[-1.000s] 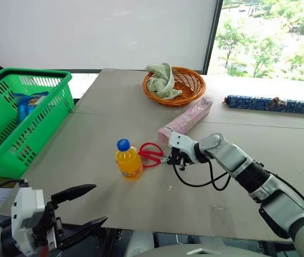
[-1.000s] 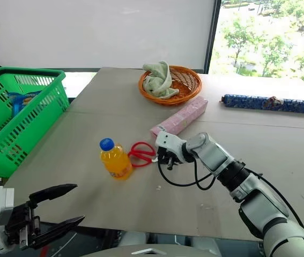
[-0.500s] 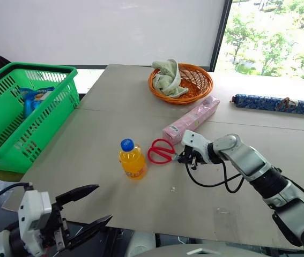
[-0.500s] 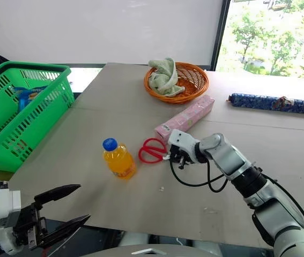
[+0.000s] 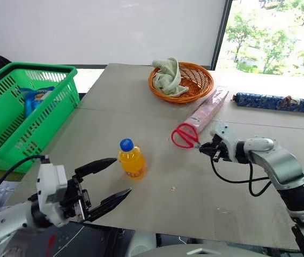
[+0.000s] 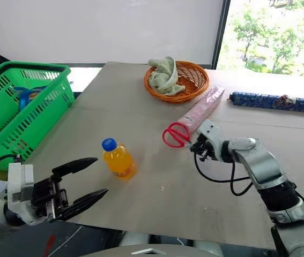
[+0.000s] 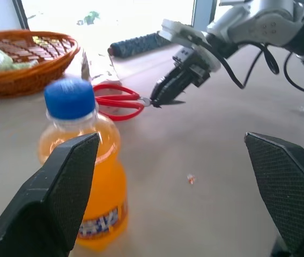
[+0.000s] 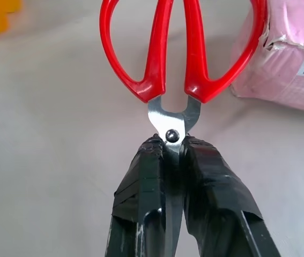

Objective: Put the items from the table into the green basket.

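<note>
**Head views.** Scissors [image 5: 183, 135], red handles, steel blades: judged light, rigid, smooth metal that could swivel or slip in a thin pinch. They are lifted off the table [image 5: 141, 107], handles toward 10 o'clock, overlapping the near end of the pink box [image 5: 206, 111]. The right gripper [image 5: 207, 148] is clamped on the blades. Orange bottle [image 5: 131, 158], blue cap, stands upright near table centre: judged moderately heavy with liquid, round and slick; best taken around the body below the cap. Blue roll [image 5: 277, 103] lies at 2 o'clock, well apart. Green basket [image 5: 12, 115] sits at 9 o'clock off the table edge, a blue packet already inside. Orange wicker basket [image 5: 182, 81] with a green cloth [image 5: 169, 77] at 12 o'clock. The left gripper [image 5: 103, 182] is spread wide and empty, near the table edge at 7 o'clock of the bottle.

**Left wrist view.** Left fingers [image 7: 68, 187] stand far apart with the bottle [image 7: 87, 171] in front of one of them, not touched. Beyond, the right gripper [image 7: 165, 96] carries the scissors [image 7: 117, 101] by the blade end.

**Right wrist view.** Both black fingers [image 8: 146, 198] are pressed together on the blades just behind the pivot screw; handles [image 8: 162, 48] point away. The hold looks narrow; a grip nearer the pivot resists turning better. The pink box [image 8: 288, 53], judged light and crushable, lies just beside.
</note>
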Available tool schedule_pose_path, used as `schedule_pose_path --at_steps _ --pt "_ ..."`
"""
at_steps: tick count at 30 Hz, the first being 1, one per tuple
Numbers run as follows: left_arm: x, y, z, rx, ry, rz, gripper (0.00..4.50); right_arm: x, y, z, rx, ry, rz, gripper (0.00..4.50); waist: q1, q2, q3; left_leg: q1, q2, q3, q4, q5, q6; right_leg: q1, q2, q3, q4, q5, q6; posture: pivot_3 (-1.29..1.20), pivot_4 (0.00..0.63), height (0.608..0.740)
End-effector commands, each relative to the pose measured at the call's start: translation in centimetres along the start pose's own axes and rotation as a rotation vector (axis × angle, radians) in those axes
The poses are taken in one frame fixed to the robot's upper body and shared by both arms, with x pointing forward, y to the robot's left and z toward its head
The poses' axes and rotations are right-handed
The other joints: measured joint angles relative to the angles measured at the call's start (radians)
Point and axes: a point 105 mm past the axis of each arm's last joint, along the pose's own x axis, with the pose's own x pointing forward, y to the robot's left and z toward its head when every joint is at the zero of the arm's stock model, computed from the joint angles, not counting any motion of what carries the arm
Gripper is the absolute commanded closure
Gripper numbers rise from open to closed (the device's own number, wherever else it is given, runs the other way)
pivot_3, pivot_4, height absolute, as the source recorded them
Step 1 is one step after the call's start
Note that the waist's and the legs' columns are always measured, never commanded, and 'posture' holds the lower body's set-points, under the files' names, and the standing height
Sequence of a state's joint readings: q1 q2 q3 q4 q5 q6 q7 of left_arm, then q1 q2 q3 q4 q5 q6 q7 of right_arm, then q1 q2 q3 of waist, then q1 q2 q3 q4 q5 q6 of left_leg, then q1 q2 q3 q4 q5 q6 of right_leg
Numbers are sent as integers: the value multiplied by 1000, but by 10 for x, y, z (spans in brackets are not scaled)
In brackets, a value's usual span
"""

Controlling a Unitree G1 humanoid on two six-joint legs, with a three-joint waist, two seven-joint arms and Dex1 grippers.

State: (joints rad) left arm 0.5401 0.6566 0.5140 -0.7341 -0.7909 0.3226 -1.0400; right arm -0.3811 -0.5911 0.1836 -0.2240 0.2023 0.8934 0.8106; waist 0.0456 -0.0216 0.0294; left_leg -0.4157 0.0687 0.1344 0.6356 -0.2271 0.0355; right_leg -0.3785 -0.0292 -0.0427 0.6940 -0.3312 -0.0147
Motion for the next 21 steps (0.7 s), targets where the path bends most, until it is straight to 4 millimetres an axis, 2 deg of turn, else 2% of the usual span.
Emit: schedule_pose_path --at_steps 1,5,7,14,17,21 --pt "12 -13 11 15 -35 -61 0 -34 -29 0 40 -37 -164 4489 -3 0 0 0 0 0 0 0 0 0 0 0 0 0 0 132 0 740" --pt "22 -22 18 12 -78 -91 0 -74 -67 -25 157 -41 -362 4489 -7 1 0 1 0 0 0 0 0 1 1 1 0 0 0 110 1 740" --pt "26 -27 20 9 -90 -99 0 -85 -78 -31 200 -55 -417 4489 -8 1 0 1 0 0 1 0 0 1 2 1 0 0 0 97 1 740" --pt "30 -33 23 13 -100 -107 0 -91 -86 -33 218 -93 -448 4489 -35 2 0 2 3 0 1 1 -1 2 7 4 1 0 0 89 0 740" --pt "29 -34 25 15 -105 -106 0 -97 -104 -38 250 -92 -579 4489 -35 2 0 3 3 0 1 1 -2 2 8 5 1 0 0 81 1 740" --pt "29 -37 26 11 -112 -117 0 -104 -125 -54 298 -34 -728 4489 -32 3 0 2 3 0 2 1 -2 2 8 6 1 0 0 81 1 740"
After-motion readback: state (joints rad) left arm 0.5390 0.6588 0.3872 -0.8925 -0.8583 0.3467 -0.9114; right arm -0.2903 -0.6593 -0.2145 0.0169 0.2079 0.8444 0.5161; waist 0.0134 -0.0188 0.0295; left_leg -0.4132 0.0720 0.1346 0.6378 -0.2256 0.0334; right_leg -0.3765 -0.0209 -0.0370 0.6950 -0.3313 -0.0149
